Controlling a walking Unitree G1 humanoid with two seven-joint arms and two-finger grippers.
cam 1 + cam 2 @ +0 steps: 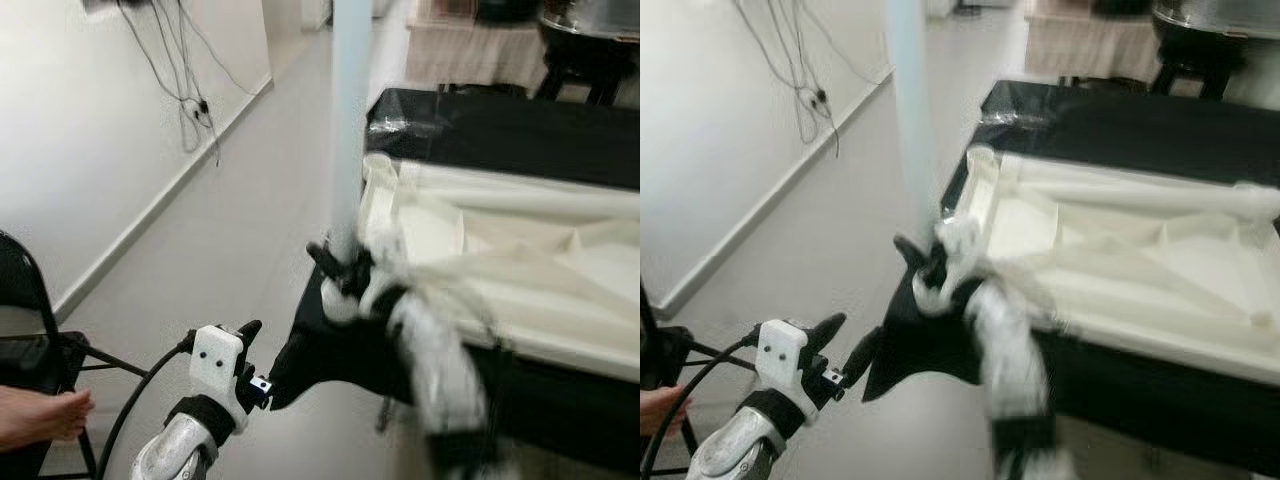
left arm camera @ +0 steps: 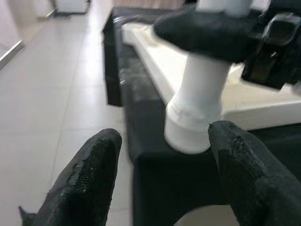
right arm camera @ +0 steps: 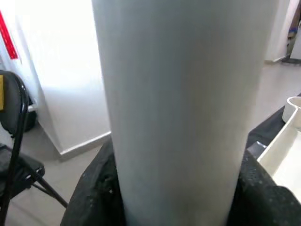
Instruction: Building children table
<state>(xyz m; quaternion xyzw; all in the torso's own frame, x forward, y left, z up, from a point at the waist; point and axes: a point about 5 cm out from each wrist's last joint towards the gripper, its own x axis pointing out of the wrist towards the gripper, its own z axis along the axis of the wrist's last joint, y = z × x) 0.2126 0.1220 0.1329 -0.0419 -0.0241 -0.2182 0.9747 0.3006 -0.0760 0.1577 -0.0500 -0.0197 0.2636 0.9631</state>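
Right claw point(image 1: 340, 268) clamped around the lower part of a pale table leg point(image 1: 350, 120), held upright over the near left corner of the worktop point(image 1: 520, 130), which is draped in black cloth. Right arm blurred. The leg's lower end sits in the round socket at the corner of the upturned white tabletop point(image 1: 520, 250) lying on the worktop. Left claw point(image 1: 262, 372) lower and to the left, fingers point(image 2: 87, 179) spread apart, empty, pointing at the leg's lower end, not touching it. Black folding chair point(image 1: 25, 300) at far left by the wall; a person's bare foot point(image 1: 40, 415) rests near it.
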